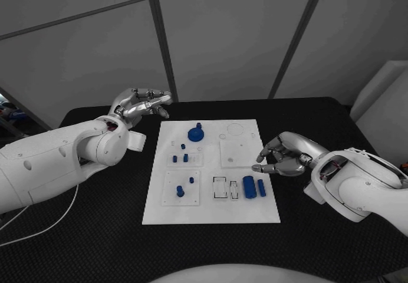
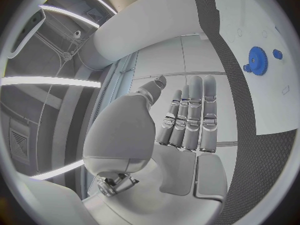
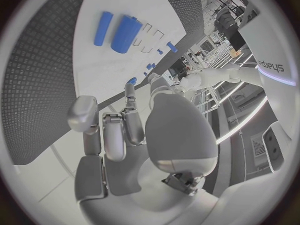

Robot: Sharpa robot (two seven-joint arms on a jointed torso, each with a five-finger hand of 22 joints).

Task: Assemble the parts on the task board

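Observation:
The white task board lies in the middle of the black table. On it a blue gear sits near the far end, and several small blue pegs stand in the left blocks. A thick blue cylinder and a thinner one lie near the right edge. My left hand hovers off the board's far left corner, fingers straight and holding nothing. My right hand hangs at the board's right edge above the cylinders, fingers loosely curled, thumb apart, with nothing in it.
Empty rectangular slots lie left of the thick cylinder. A square white block sits just left of my right hand. A white cable runs over the table at the near left. Black table surface surrounds the board.

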